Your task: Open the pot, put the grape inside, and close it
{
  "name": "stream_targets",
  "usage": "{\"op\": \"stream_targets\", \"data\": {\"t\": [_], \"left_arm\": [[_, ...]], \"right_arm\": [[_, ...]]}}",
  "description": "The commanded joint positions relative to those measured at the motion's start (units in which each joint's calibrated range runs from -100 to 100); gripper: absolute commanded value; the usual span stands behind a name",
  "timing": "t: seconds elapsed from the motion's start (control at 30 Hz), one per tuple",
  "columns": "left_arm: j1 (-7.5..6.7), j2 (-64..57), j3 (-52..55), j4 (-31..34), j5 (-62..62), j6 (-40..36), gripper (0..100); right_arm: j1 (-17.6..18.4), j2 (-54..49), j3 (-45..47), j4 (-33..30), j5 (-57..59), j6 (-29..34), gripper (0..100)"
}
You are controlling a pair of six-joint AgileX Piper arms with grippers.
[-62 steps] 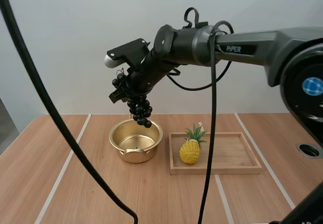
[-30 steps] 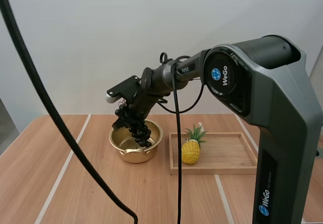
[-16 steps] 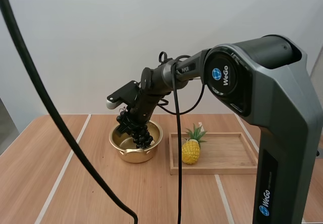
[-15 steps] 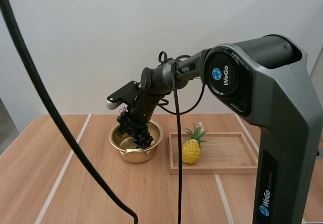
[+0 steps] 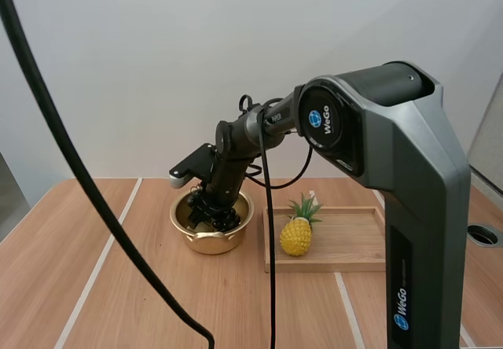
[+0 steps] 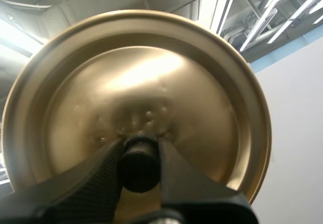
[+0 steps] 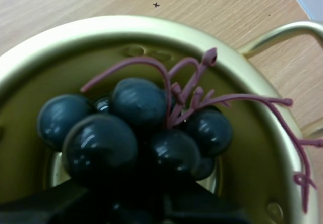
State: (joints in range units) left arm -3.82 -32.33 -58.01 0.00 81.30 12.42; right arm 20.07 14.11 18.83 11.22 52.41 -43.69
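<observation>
- Gold-toned metal lid (image 6: 166, 93), round and shallow-domed with a faintly dimpled centre, sat in the left gripper (image 6: 139, 152). Its ribbed black fingers (image 6: 96, 178) clamped either side of the stubby black knob (image 6: 139, 169).
- Step in hand, by judgement: grape placement. The pot (image 5: 206, 243) stood open on the wooden table (image 5: 118, 286), just left of the tray.
- The right gripper (image 5: 212, 214) was down inside the pot's rim, fingers closed about the base of the bunch of grapes (image 7: 126, 103). The bunch sat within the walls; whether it touched the floor couldn't be told.
- Grapes: glossy, smooth, near-black berries on thin pink-purple stems that splayed up past the rim. Looked plastic and light.
- Pot: polished gold metal, curved wall, looped side handles with rivet marks below.
- Next move likely called for parting the right fingers and lifting straight out without snagging the stems. The lid would then go over the pot and seat centred.
- Further right, a yellow pineapple (image 5: 294, 237) with a green crown stood at the left end of the flat wooden tray (image 5: 346, 243). Not part of the job.
</observation>
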Motion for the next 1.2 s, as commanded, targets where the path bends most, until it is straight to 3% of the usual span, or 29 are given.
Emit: {"op": "stream_targets", "data": {"t": [0.0, 0.7, 0.73, 0.77, 0.83, 0.87, 1.17], "left_arm": [[0.04, -0.26, -0.34, 0.0, -1.91, -0.59, 0], [0.04, -0.26, -0.34, 0.0, -1.91, -0.59, 0], [0.04, -0.26, -0.34, 0.0, -1.91, -0.59, 0], [0.04, -0.26, -0.34, 0.0, -1.91, -0.59, 0], [0.04, -0.26, -0.34, 0.0, -1.91, -0.59, 0], [0.04, -0.26, -0.34, 0.0, -1.91, -0.59, 0], [0.04, -0.14, -0.34, 0.0, -1.91, -0.59, 0]], "right_arm": [[0.0, 1.35, 0.57, -0.44, 4.28, 0.42, 0], [0.0, 5.11, 0.45, -0.44, 5.66, 0.42, 0], [0.0, 5.11, 0.33, -0.44, 6.47, 0.42, 14], [0.0, 5.11, 0.17, -0.44, 7.25, 0.42, 36], [0.0, 4.96, 0.07, 0.52, 7.66, 0.42, 88], [0.0, 4.96, 0.07, 0.94, 7.66, 0.5, 100], [0.0, 4.14, 0.07, 0.94, 6.96, 0.5, 100]]}}
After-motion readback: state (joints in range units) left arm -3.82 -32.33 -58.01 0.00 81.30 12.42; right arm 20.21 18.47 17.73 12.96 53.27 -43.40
